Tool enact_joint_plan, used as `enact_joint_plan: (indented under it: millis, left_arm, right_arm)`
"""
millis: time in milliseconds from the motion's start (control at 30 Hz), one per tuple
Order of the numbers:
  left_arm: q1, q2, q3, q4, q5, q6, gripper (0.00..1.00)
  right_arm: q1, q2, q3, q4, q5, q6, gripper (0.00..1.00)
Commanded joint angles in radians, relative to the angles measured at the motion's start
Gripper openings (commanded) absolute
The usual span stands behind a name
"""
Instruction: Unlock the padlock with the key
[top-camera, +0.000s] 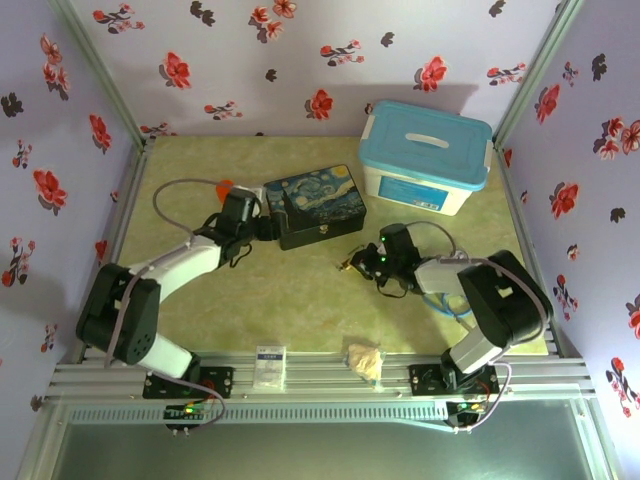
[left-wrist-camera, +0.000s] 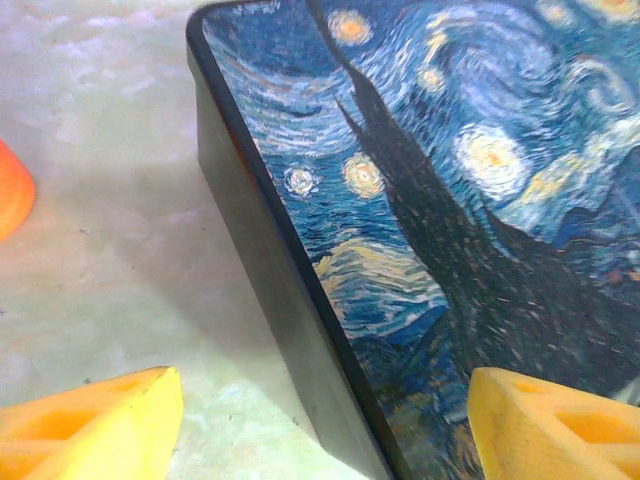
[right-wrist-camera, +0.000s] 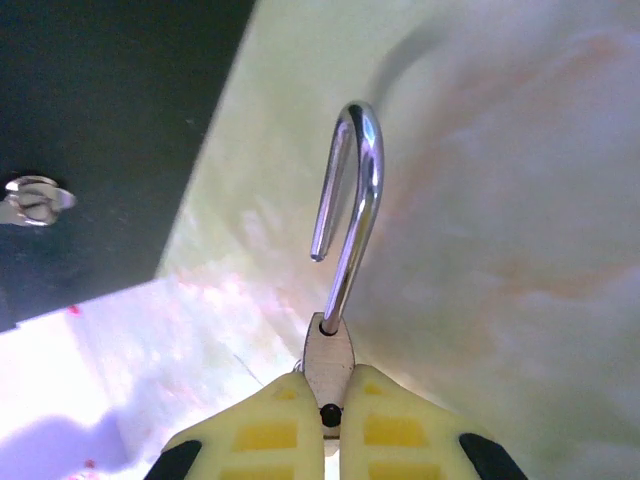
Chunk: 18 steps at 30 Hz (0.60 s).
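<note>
My right gripper (right-wrist-camera: 328, 388) is shut on the padlock (right-wrist-camera: 328, 352), pinching its small body edge-on between the yellow fingers (right-wrist-camera: 265, 425). The thin silver shackle (right-wrist-camera: 355, 190) points away from me, and its short end hangs free, out of the body. In the top view this gripper (top-camera: 356, 263) sits low over the table, right of the painted box. The key is out of view. My left gripper (left-wrist-camera: 325, 405) is open, with one yellow finger on each side of the left edge of the painted box (left-wrist-camera: 450, 200), touching nothing that I can see.
The painted box (top-camera: 320, 205) lies at mid table, its metal latch (right-wrist-camera: 35, 198) facing my right gripper. A white tub with a blue lid (top-camera: 425, 155) stands behind. An orange thing (top-camera: 222, 186) lies left of the box. A crumpled yellowish lump (top-camera: 365, 360) sits on the front rail.
</note>
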Motion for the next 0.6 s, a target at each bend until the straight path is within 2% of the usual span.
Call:
enact_joint_plan:
  millis: [0, 133, 300, 400, 467, 567]
  left_arm:
    - [0.006, -0.088, -0.008, -0.051, 0.001, 0.014, 0.78]
    - [0.006, -0.173, -0.045, -0.062, 0.032, -0.007, 0.80]
    - [0.007, -0.255, -0.097, -0.061, 0.072, -0.031, 0.80]
    - [0.006, -0.282, -0.122, -0.053, 0.084, -0.033, 0.81]
    - [0.007, -0.287, -0.135, -0.050, 0.088, -0.033, 0.81]
    - [0.008, -0.289, -0.154, -0.040, 0.093, -0.034, 0.81]
  right_arm:
    - [-0.051, 0.001, 0.063, -0.559, -0.057, -0.255, 0.00]
    - [-0.087, 0.020, 0.141, -0.797, -0.028, -0.409, 0.02]
    - [-0.121, 0.049, 0.215, -0.955, 0.005, -0.505, 0.05]
    - [-0.148, 0.070, 0.276, -1.068, 0.096, -0.571, 0.07]
    - [-0.154, 0.082, 0.310, -1.116, 0.143, -0.600, 0.16]
    - [-0.161, 0.113, 0.345, -1.146, 0.205, -0.624, 0.14]
